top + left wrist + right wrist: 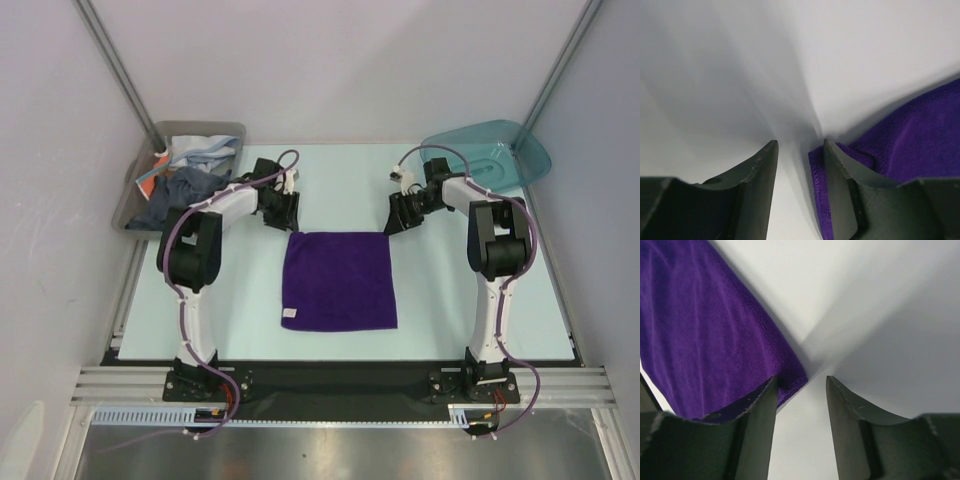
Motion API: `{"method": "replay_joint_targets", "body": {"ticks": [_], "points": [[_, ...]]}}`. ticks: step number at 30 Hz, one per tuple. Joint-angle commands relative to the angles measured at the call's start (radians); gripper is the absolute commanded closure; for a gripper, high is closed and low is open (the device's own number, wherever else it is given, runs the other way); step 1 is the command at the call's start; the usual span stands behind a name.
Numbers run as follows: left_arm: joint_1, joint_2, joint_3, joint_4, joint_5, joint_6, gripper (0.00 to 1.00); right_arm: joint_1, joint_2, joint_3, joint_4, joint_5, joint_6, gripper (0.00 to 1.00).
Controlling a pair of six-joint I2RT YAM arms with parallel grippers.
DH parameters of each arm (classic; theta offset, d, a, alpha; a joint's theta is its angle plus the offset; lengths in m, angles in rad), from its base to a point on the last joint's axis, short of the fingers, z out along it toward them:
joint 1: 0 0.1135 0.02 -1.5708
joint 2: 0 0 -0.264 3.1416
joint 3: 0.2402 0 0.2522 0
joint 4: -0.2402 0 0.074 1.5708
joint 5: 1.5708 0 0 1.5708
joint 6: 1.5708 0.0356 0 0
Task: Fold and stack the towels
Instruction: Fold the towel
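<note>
Arm bases (200, 383) sit bolted at the near edge of the table (450, 300). Purple towel (338, 280) lies flat and square mid-table, with a white tag (291, 314) at its near-left corner. Left gripper (282, 212) is down at the far-left corner and right gripper (395, 222) at the far-right corner. Jaw gap is too small to judge from up here. Grey bin (125, 215) at far left holds a pale towel (205, 150), a grey-blue towel (172, 195) and an orange-red towel (150, 176), all crumpled. Teal bin (500, 150) stands at far right.

Left wrist view: left gripper (799, 145) has its jaws spread with bare table (865, 60) showing between them. Purple towel (920, 140) has its corner edge just inside the right-hand finger (840, 180), not pinched.

Right wrist view: right gripper (801, 380) is also spread, nothing clamped. Purple towel (700, 330) fills the left side, and its corner reaches past the tip of the left-hand finger (760, 415) into the gap. The rest of the gap shows table (890, 315).
</note>
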Motion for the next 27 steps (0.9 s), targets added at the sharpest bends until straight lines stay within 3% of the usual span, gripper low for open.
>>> {"method": "replay_joint_targets", "body": {"ticks": [1,4,5,6,8,9,16,19,23,25,27], "points": [[-0.001,0.015,0.039,0.003,0.056,0.034,0.54,-0.003,0.021,0.032,-0.027,-0.051,-0.051,0.52],[-0.001,0.03,0.051,-0.002,0.065,0.03,0.66,-0.015,0.027,0.025,-0.007,-0.077,-0.045,0.59],[0.001,0.032,0.059,-0.008,0.067,0.034,0.71,-0.018,0.027,0.022,0.002,-0.084,-0.038,0.72],[-0.001,0.033,0.063,-0.011,0.064,0.034,0.86,-0.027,0.025,0.018,0.025,-0.096,-0.022,0.79],[-0.001,0.035,0.077,-0.026,0.039,0.023,1.0,-0.038,0.019,0.002,0.077,-0.101,0.004,0.94],[0.001,0.029,0.077,-0.025,0.041,0.02,1.0,-0.049,0.013,-0.01,0.086,-0.107,0.021,0.97],[0.043,-0.02,0.045,-0.013,-0.038,-0.081,1.0,-0.081,-0.013,-0.039,0.141,-0.09,0.068,1.0],[0.057,-0.05,0.014,0.021,0.008,-0.135,1.0,-0.081,-0.015,-0.037,0.143,-0.104,0.076,1.0],[0.057,-0.054,0.019,0.041,0.059,-0.152,0.65,-0.081,-0.012,-0.037,0.143,-0.095,0.084,1.0],[0.057,-0.044,0.028,0.044,0.12,-0.161,0.57,-0.081,-0.01,-0.037,0.144,-0.087,0.088,1.0],[0.057,-0.03,0.033,0.047,0.162,-0.169,0.56,-0.08,-0.009,-0.037,0.148,-0.087,0.091,1.0]]}}
